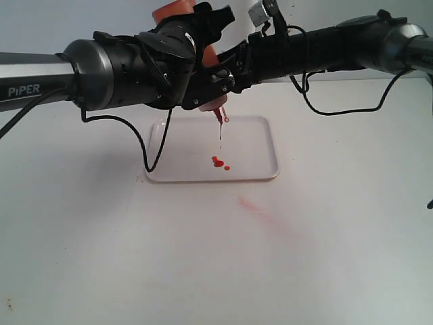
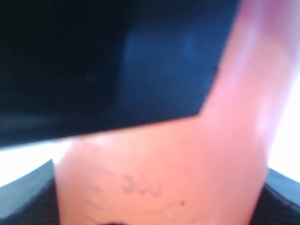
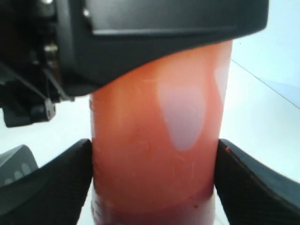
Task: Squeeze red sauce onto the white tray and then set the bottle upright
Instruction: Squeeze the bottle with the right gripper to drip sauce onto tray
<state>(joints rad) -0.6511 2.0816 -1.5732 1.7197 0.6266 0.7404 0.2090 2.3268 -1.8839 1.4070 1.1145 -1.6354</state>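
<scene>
Bottle [image 3: 154, 140] is pinched between my right jaws and clamped in my left jaws too, nozzle down above the white tray [image 1: 254, 145], red sauce [image 1: 218, 162] beneath

The table [image 1: 352, 257] is big, flat and white. Behind it stands a plain wall [image 1: 54, 20], pale blue-grey, and the two meet in a straight line far back. A faint pink smear [image 1: 256, 207] lies on the table top. A few tiny brown specks [image 1: 8, 306] sit near the front left corner. The light is soft, with pale grey shadows.
</scene>
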